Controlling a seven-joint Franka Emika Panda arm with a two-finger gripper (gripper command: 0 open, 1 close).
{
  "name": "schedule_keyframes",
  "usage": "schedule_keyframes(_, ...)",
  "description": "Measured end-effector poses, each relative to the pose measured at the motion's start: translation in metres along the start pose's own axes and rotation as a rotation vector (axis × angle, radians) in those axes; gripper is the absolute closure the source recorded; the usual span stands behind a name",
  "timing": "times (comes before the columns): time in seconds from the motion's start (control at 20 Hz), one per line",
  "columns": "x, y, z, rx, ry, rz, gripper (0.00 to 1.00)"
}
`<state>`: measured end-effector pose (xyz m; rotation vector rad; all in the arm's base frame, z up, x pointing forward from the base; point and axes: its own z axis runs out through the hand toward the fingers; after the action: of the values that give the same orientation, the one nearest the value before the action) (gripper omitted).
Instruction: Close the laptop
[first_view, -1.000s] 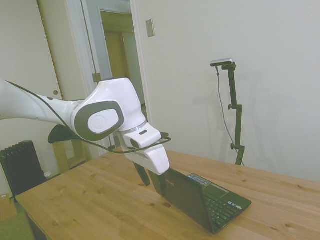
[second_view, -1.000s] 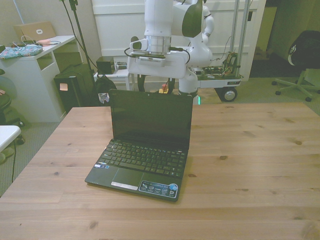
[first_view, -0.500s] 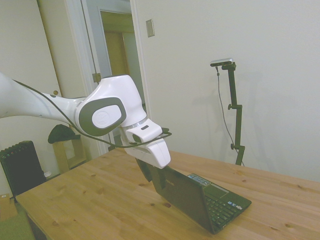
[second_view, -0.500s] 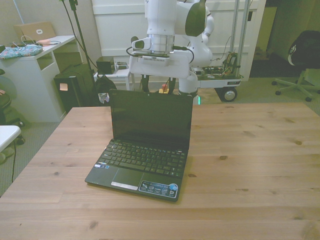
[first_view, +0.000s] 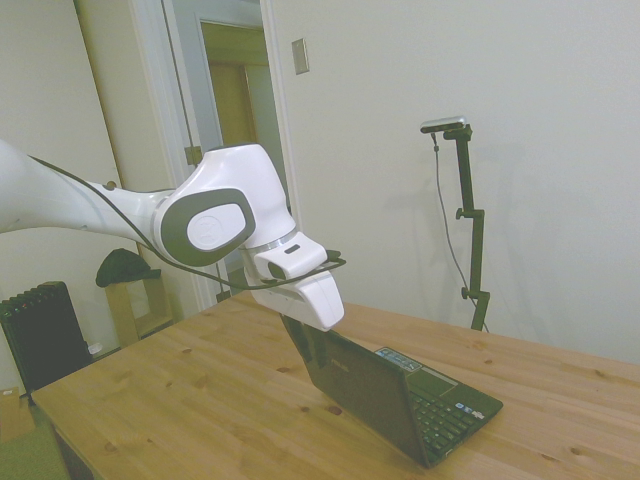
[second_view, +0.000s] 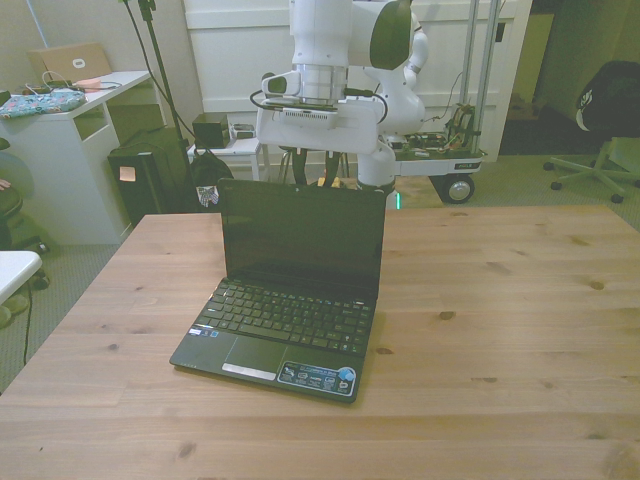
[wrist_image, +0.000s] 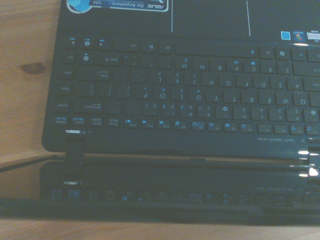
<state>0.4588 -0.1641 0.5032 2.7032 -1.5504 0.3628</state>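
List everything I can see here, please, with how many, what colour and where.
Laptop: one, black, open on the table, screen upright and dark, stickers on the palm rest.
Table: one, light wood with knots.
Desk: one, white, beyond the table at the front view's left, with a cardboard box and a patterned blue cloth on top.
Office chair: one, dark, on the floor at the front view's right.
Cart: one, on wheels, behind the robot.
Radiator: one, black, on the floor in the side view's lower left.
Door: one, open, pale frame, in the wall behind the arm.
Arm: one, white with grey panels, reaching over the laptop's lid.
Gripper: one, white body, dark fingers just behind the lid's top edge.
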Motion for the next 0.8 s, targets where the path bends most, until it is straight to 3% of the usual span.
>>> schedule_keyframes(0.45,0.025,0.004,-0.018,0.011,0.017,0.037,1.0)
schedule_keyframes(0.8,0.057,0.011,-0.001,-0.017,0.004,0.086,1.0)
